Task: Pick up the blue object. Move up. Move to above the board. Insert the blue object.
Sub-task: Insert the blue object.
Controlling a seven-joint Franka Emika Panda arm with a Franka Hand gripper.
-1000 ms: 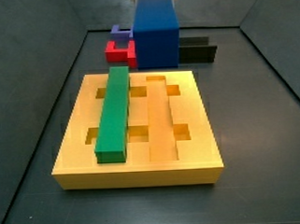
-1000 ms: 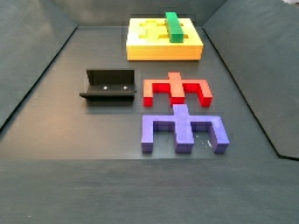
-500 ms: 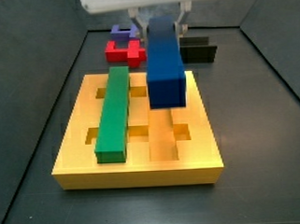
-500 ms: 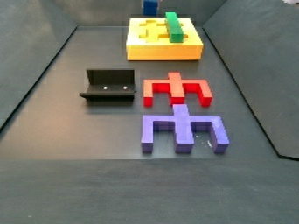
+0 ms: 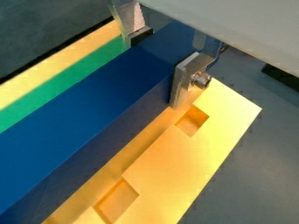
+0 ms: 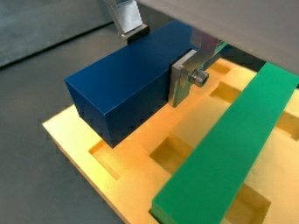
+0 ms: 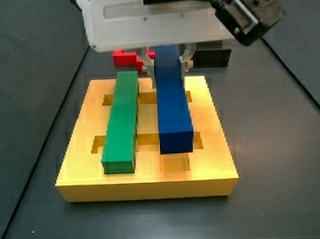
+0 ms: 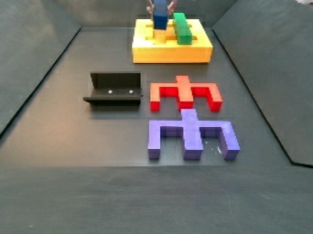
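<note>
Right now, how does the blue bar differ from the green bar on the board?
The blue bar is clamped in the gripper over the yellow board; the green bar lies free in its groove. In a wrist view the blue bar rides higher than the green bar. Both run lengthwise, parallel, similar in length.

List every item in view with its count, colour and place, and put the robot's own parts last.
board: one, yellow, at the far end of the floor from the purple piece.
green bar: one, green, lying in a board groove.
blue object: one, blue, over the board's other long groove beside the green bar, held.
red piece: one, red, on the floor.
purple piece: one, purple-blue, on the floor beside the red piece.
fixture: one, dark, on the floor beside the red piece.
gripper: one, silver fingers, above the board, clamping the blue object.
</note>
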